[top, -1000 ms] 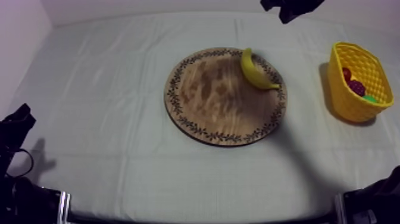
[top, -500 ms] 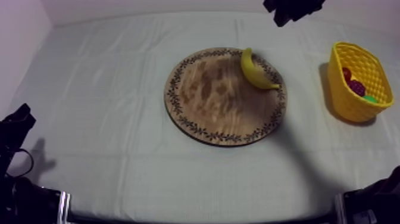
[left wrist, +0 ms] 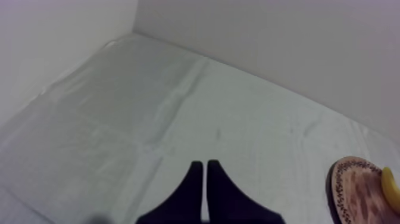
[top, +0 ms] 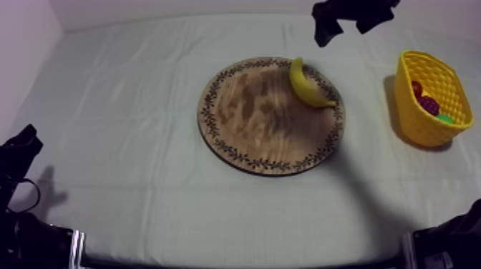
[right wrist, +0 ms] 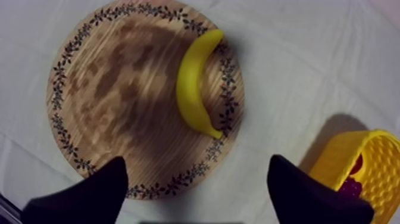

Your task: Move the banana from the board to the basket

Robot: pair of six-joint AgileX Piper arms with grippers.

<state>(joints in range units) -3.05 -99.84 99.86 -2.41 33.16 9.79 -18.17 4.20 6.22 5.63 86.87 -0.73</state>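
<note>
A yellow banana (top: 306, 84) lies on the far right part of the round wooden board (top: 250, 121), touching its patterned rim. My right gripper (top: 345, 30) hangs above the table's far edge, beyond the banana, open with nothing between its fingers. In the right wrist view the banana (right wrist: 195, 83) lies on the board (right wrist: 113, 95) ahead of the wide-spread fingers (right wrist: 95, 192). The yellow basket (top: 428, 96) stands at the right. My left gripper (top: 20, 149) rests low at the left side, shut on nothing, its fingers (left wrist: 196, 184) together.
Inside the basket lie a small red fruit (top: 416, 87), a bunch of dark grapes (top: 429, 105) and something green (top: 445, 118). The basket's rim (right wrist: 357, 149) also shows beside the right finger. Bare cloth surrounds the board on the left and front.
My right gripper has gone from shut to wide open while staying above the far edge. Banana, board, basket and left arm have not moved.
</note>
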